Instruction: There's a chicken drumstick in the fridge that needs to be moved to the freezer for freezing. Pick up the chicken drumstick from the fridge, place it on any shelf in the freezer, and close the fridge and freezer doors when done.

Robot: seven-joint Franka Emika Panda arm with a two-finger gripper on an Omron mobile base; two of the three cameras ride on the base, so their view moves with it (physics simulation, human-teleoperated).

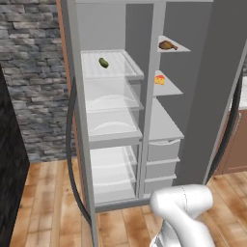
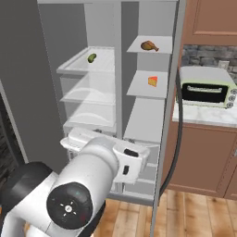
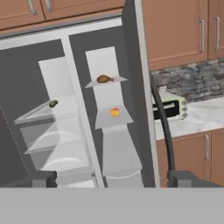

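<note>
The brown chicken drumstick lies on the top shelf of the fridge, the right-hand compartment. The freezer, the left-hand compartment, has several clear shelves. Both doors stand wide open: the freezer door at the left, the fridge door at the right. My gripper is open and empty, well back from the shelves and below the drumstick's level; its dark fingertips stand far apart.
A yellow cheese wedge sits one shelf below the drumstick. A small green vegetable lies on the freezer's top shelf. A toaster oven stands on the counter right of the fridge door, under wooden cabinets.
</note>
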